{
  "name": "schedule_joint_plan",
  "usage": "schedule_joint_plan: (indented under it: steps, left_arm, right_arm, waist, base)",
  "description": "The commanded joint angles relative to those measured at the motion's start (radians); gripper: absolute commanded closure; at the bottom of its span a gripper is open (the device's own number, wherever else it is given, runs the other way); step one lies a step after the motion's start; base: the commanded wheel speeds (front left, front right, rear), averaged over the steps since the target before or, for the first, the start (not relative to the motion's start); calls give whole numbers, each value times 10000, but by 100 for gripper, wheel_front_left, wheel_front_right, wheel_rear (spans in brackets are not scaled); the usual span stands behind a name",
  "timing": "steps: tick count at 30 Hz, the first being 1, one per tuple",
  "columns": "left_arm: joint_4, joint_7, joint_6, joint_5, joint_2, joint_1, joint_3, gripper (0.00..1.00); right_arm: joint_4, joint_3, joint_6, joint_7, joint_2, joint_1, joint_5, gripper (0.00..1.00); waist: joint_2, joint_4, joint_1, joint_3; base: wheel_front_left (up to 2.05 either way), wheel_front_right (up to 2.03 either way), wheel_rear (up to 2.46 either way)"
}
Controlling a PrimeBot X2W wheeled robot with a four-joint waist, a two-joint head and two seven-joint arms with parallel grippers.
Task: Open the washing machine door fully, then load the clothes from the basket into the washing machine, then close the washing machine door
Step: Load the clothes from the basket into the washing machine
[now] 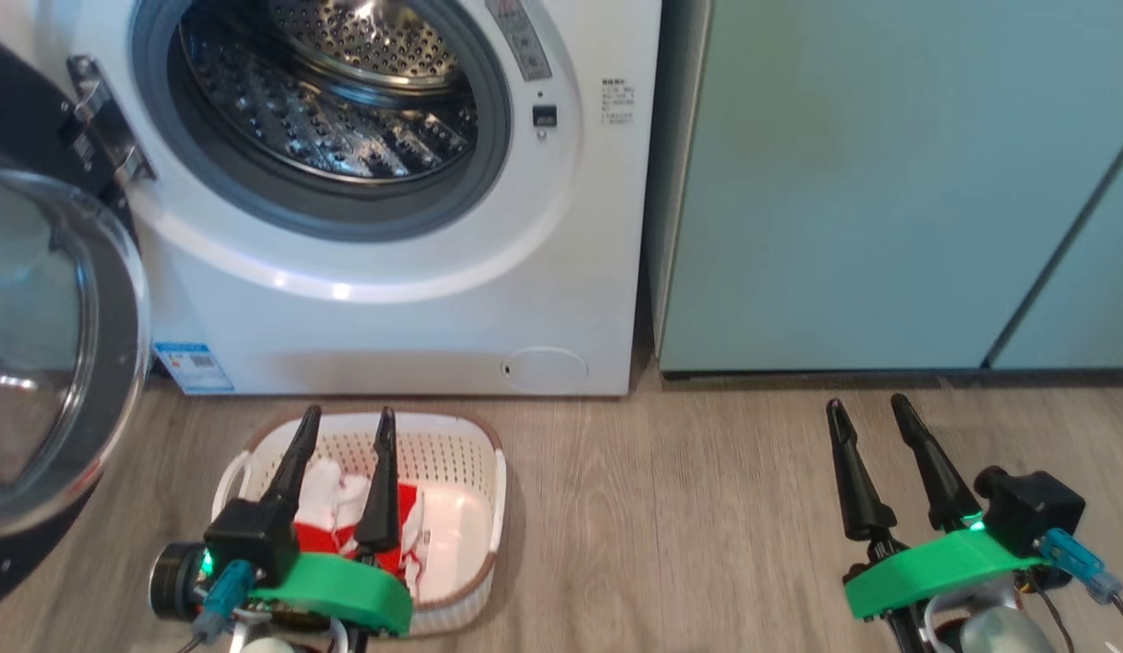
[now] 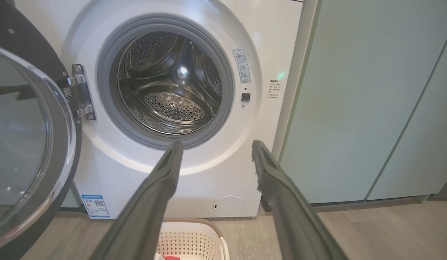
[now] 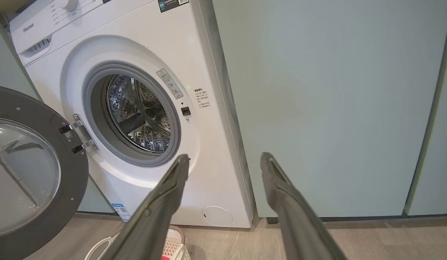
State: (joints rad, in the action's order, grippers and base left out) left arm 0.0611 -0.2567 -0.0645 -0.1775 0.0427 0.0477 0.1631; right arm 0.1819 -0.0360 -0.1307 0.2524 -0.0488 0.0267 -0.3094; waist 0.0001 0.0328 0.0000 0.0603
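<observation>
Both pairs of jaws are being held spread and empty. The left gripper (image 1: 348, 413) is being hung directly over the basket (image 1: 489, 472) at near left, in which the clothes (image 1: 330, 494) are lying; the right gripper (image 1: 866, 402) is hanging well apart to the right. Just beyond, the washing machine (image 1: 389, 317) is being presented with its door (image 1: 44, 345) swung left and its drum (image 1: 344, 109) showing no garments.

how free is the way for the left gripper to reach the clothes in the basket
Probably yes: the left gripper hangs open above the basket, the clothes lie uncovered in it, and nothing seems to stand between them.
</observation>
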Motion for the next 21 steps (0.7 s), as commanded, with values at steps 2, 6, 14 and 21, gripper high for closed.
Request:
schedule_joint_plan:
  steps: [2, 6, 14, 21]
  left_arm:
    - [-410, -51, 9, 63, 76, -306, -264, 0]
    - [-430, -51, -18, 101, 76, -300, -235, 0]
    - [-327, -51, -172, 140, 76, -268, -221, 0]
    - [-171, -51, -229, 142, 76, -305, -196, 0]
  right_arm:
    - [-285, -264, 0, 93, -14, -392, -45, 0]
    - [-276, -301, 0, 93, -14, -386, -38, 0]
    - [-241, -364, 0, 93, -14, -410, -31, 0]
    - [-212, -370, 0, 93, -14, -442, -56, 0]
  waist:
    - [-1, -14, 0, 6]
    - [-1, -47, 0, 8]
    - [-1, -89, 0, -8]
    - [-1, -101, 0, -20]
  base:
    - [184, -184, 0]
    - [143, -143, 0]
    - [51, -51, 0]
    - [0, 0, 0]
